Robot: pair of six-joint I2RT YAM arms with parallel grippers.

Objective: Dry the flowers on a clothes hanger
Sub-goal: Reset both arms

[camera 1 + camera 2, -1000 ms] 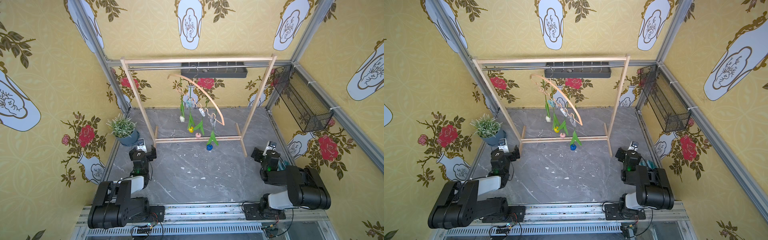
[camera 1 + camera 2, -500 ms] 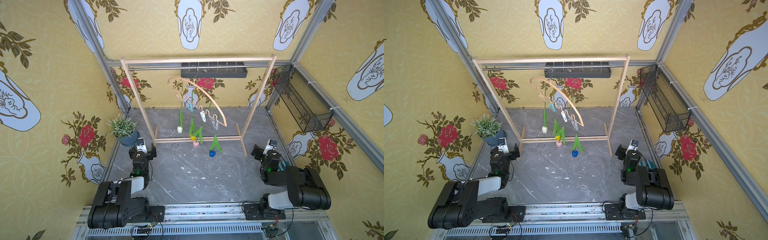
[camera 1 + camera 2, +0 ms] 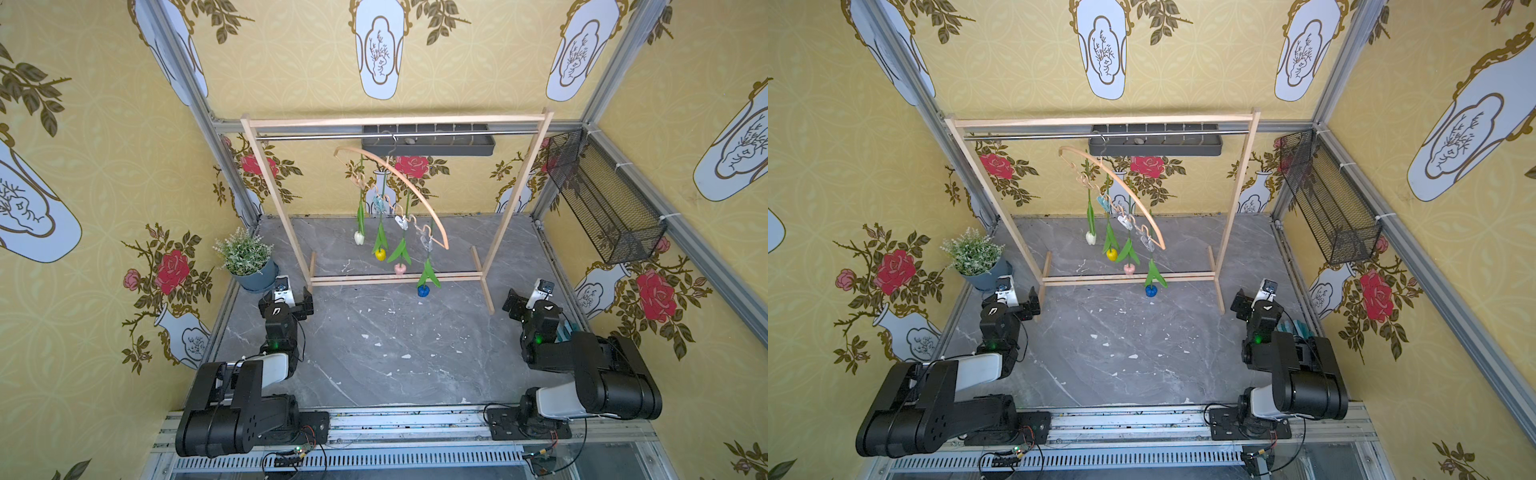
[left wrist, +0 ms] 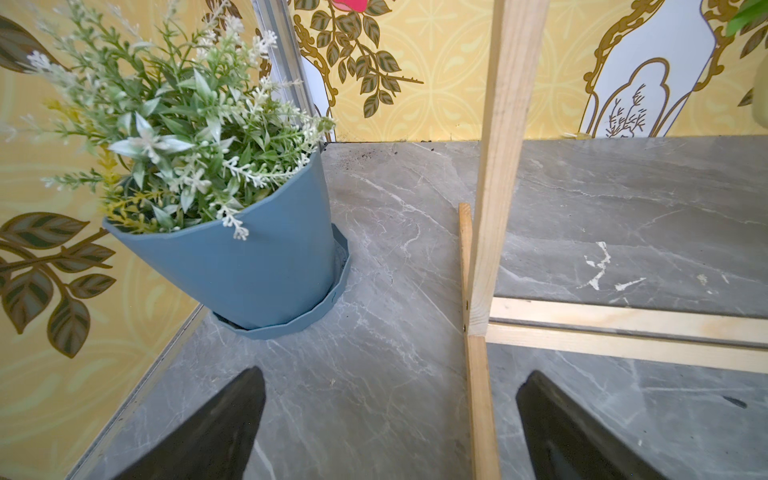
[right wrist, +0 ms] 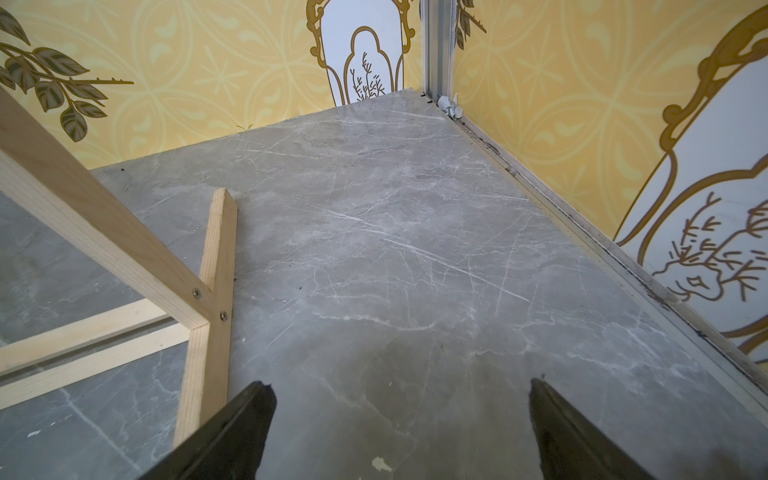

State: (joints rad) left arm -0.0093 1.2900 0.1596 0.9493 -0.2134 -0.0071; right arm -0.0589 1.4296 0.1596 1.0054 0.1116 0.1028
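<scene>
Middle of the counter (image 3: 374, 353) is bare between the arms — a wide passage up to the rack (image 3: 332, 122). Inside the rack, flowers (image 3: 400, 251) hang from the tilted hanger (image 3: 415, 191) down to near the low crossbars, filling the centre. There are free gaps at both posts. Pot plant (image 3: 249, 262) blocks the back left, just beside the left post. Left claw (image 4: 395, 376), tips spread, has the rack foot (image 4: 480, 395) running between them. Right claw (image 5: 400, 384) faces bare counter — foot off to one side. Basket (image 3: 602, 208) juts from the right wall, higher up.

4 flowers (image 3: 400, 251) hang heads-down fr clothes hanger (image 3: 415, 192), hooked on rack (image 3: 395, 121).
</scene>
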